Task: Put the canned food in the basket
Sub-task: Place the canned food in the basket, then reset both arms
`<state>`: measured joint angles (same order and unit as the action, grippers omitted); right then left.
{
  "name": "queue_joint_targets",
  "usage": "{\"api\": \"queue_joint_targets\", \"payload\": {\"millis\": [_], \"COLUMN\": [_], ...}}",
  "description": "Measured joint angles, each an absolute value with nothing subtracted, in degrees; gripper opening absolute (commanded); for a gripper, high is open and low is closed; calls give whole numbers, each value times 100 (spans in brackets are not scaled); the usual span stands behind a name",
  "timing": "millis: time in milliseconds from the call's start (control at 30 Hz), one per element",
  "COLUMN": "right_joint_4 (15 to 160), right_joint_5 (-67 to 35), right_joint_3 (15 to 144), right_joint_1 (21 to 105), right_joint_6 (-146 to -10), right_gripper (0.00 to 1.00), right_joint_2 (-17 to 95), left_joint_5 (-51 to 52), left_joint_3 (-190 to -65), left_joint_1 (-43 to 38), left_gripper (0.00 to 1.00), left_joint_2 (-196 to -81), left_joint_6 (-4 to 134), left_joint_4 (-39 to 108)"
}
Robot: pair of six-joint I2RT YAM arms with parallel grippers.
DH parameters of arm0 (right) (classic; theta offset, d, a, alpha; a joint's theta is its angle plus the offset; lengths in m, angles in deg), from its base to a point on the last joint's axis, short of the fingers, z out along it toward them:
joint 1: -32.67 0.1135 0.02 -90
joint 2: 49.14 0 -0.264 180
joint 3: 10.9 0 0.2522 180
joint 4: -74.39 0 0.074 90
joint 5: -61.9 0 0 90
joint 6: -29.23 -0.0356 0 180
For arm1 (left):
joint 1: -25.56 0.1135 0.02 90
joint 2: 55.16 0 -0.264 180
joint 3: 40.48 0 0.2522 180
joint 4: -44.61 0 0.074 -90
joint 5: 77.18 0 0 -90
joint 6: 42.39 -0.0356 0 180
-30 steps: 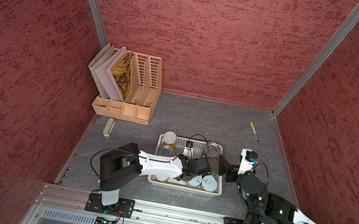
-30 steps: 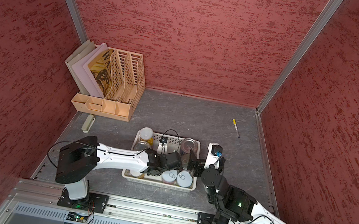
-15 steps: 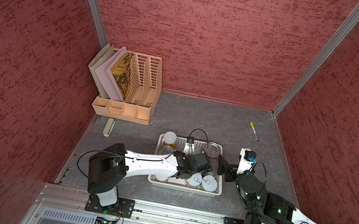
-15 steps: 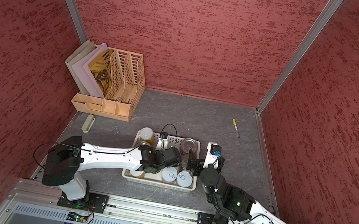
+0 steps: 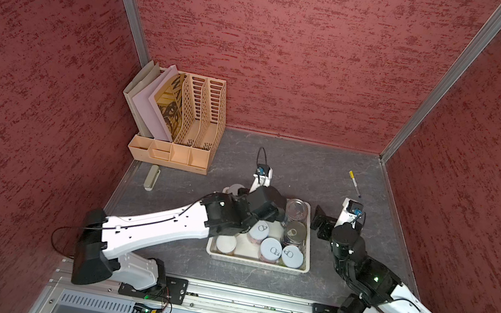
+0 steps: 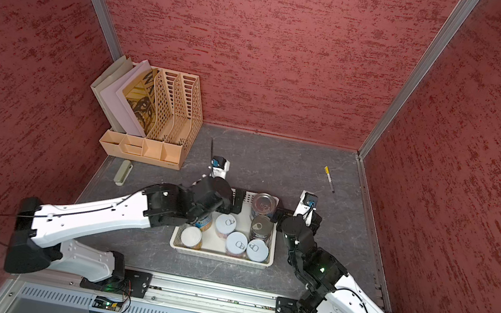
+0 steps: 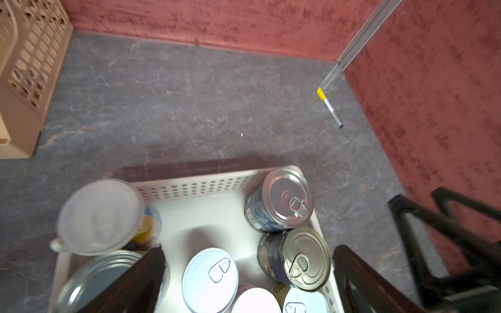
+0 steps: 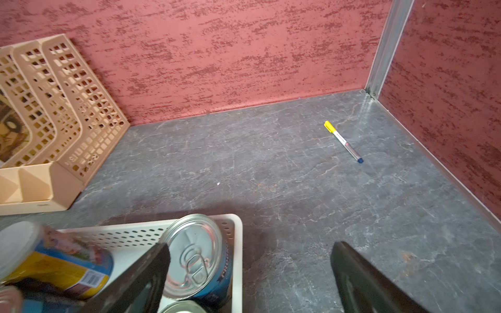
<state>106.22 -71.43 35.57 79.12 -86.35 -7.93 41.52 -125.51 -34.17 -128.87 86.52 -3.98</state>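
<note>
Cans (image 5: 269, 250) upright inside the basket (image 5: 256, 263), mostly along its near and right sides (clear-lidded can (image 7: 100, 216) at its far left corner). Over the basket, left gripper (image 7: 249, 257), jaws spread wide, empty. Just outside the basket's right wall, right gripper (image 8: 250, 250), equally agape, holding nothing.

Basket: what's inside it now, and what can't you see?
Six cans show clearly in the basket, a seventh partly under the left arm. An eighth can tilts at the far corner; whether it sits fully inside is hidden.
</note>
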Motion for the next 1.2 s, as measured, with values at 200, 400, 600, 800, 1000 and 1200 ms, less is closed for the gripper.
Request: {"api": "queue_joint_targets", "payload": {"millis": [200, 400, 600, 800, 1000, 1200], "right_joint_4": [9472, 7822, 6646, 4832, 3507, 3398], "right_joint_5": [-7342, -7436, -7320, -6713, -5888, -4750], "right_joint_3": [3183, 2654, 2477, 1695, 1664, 2191], "right_joint_1": [7707, 6695, 5801, 4970, 4367, 3784], "right_joint_6": [-7785, -6770, -6178, -5857, -5826, -5927], "right_gripper": [98, 98, 98, 98, 98, 98], "right_joint_2": [160, 635, 1161, 2213, 3037, 3717], "left_joint_5": [3573, 3731, 3591, 3287, 2961, 2716], "left_joint_3": [-11355, -9666, -8267, -7091, -6735, -7353], "left_joint_1": [-818, 664, 1853, 2220, 2644, 2931], "left_gripper": [100, 100, 100, 100, 100, 100], "left_joint_2": [-11265, -10135, -9984, -10577, -11934, -12981], "left_joint_6": [8289, 7332, 6685, 6158, 5957, 5942], "left_joint_4": [116, 725, 1755, 3593, 5499, 6238]}}
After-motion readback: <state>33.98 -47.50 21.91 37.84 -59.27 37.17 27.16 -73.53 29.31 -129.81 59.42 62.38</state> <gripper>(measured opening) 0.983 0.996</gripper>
